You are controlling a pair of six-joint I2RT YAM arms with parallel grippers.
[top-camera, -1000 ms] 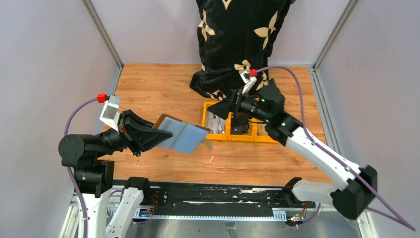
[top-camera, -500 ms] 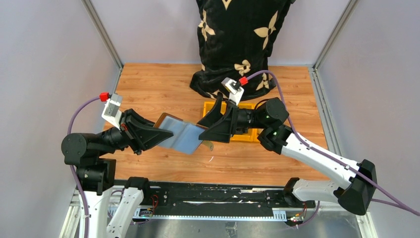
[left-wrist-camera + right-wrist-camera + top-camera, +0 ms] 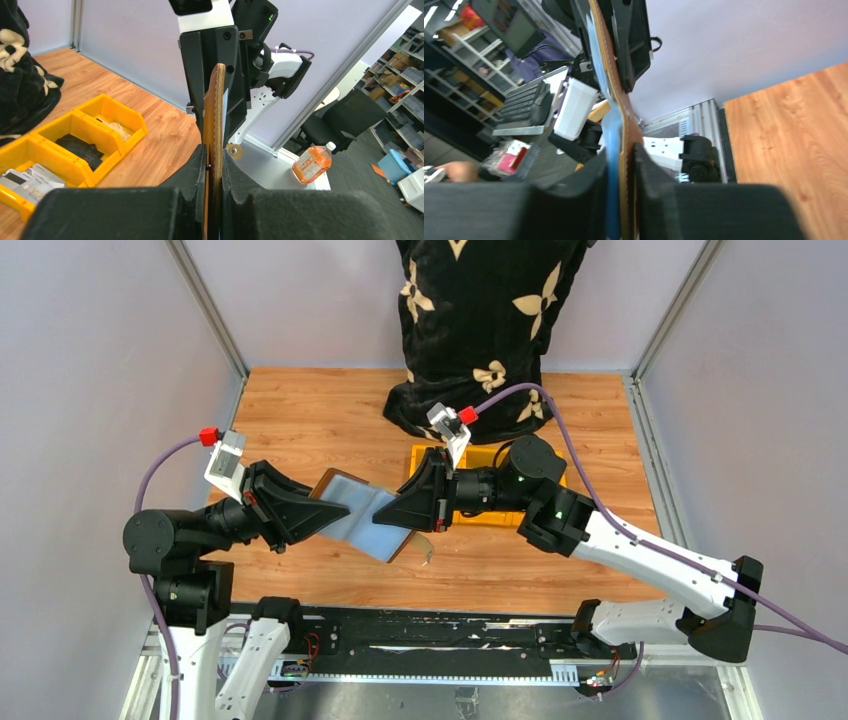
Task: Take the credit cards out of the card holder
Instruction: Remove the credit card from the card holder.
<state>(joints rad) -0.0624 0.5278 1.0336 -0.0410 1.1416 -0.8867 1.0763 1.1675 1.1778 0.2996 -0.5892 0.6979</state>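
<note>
**Left:** my left claw (image 3: 318, 503) reaches rightward on a level forearm above the counter (image 3: 300, 410), clenched on the left edge of the card holder (image 3: 362, 515).

**Centre:** the holder is spread open in the air, its brown stitched leather underneath and its shiny grey-blue lining facing up.

**Right:** my right claw (image 3: 405, 512) reaches leftward from a bent elbow and pinches the holder's right leaf.

Credit cards (image 3: 30, 182) lie in an end compartment of the yellow bins (image 3: 122, 150). Their finer print is too small to read.
</note>
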